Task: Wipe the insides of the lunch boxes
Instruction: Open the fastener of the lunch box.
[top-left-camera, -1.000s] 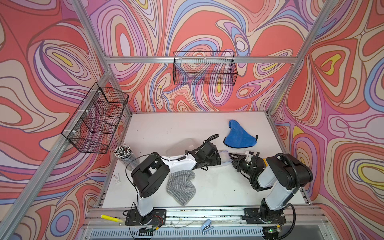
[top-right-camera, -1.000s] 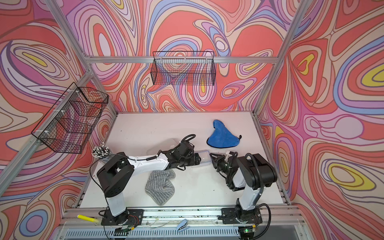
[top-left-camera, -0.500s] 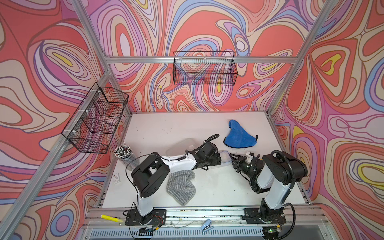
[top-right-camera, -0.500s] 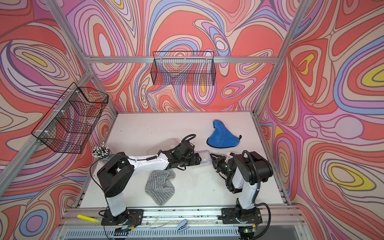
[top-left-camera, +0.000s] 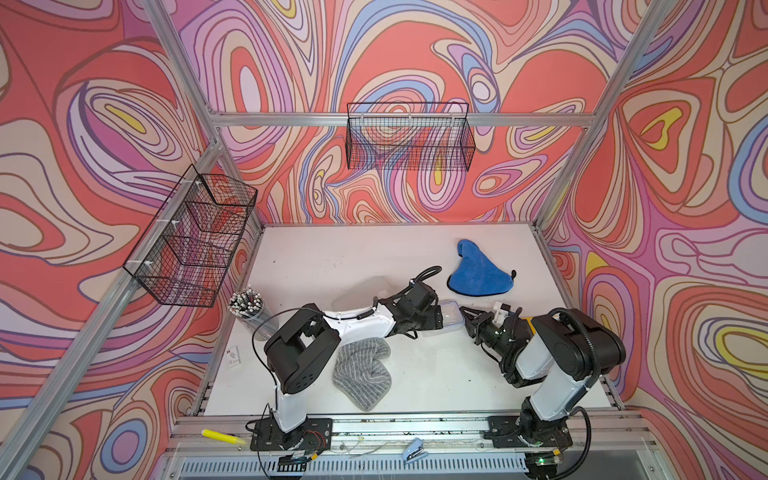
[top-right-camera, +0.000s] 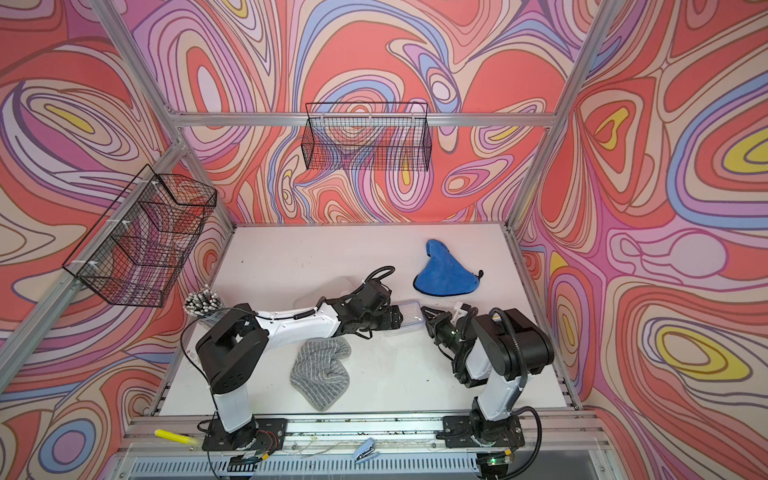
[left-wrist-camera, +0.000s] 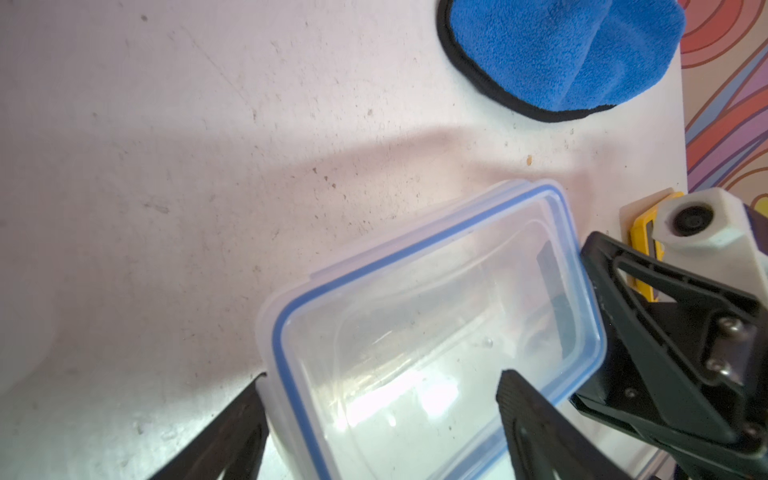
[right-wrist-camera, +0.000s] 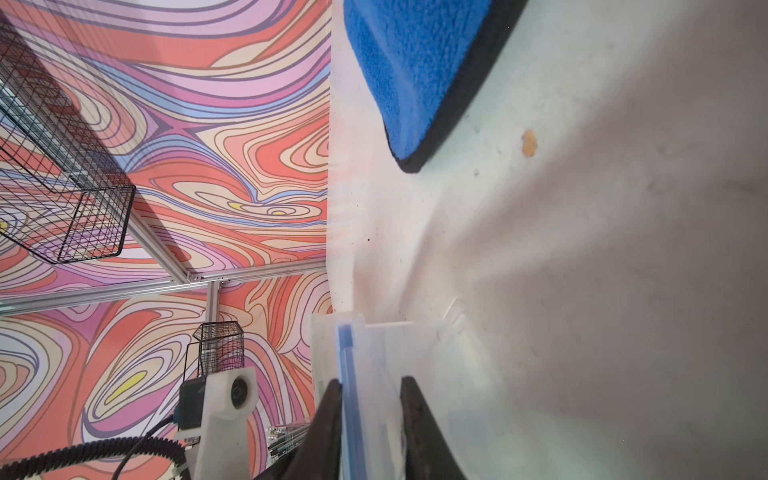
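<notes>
- Task object: the small, clear, rectangular plastic lunch box (top-left-camera: 449, 319) lies on the white table (top-left-camera: 332, 257) at the centre of the frame in both top views, between the two grippers. Its blue-rimmed lid (left-wrist-camera: 415, 254) is on it. A faint clear shape (top-left-camera: 365, 289) behind the left forearm is probably the larger box, though this cannot be confirmed.
- Left gripper (left-wrist-camera: 382, 376): the jaws are spread wide. One finger is set against the box's side and the other is seen over the lid. No clamping is evident.
- Right gripper (right-wrist-camera: 372, 382): the jaws are nearly closed on the short end of the box, one finger above and one below, with the lid's blue rim pinched between them. Whether the tub wall is caught as well cannot be told.
- Step in hand, as judged: the lid is to be removed before any wiping. It is best peeled upward from the pinched end while the tub is pressed down by the left gripper; otherwise the whole box would probably rise with it. The yellow object (left-wrist-camera: 642, 249) beneath the right gripper should be avoided.
- Pose: the left arm is stretched low from its base at lower left towards the centre, with the forearm nearly level. The right arm is folded at lower right, elbow high and wrist rolled, with the gripper pointing towards frame left.
- Cloths: a blue fleece cloth (top-left-camera: 478, 278) and a grey striped cloth (top-left-camera: 361, 374) lie untouched.
</notes>
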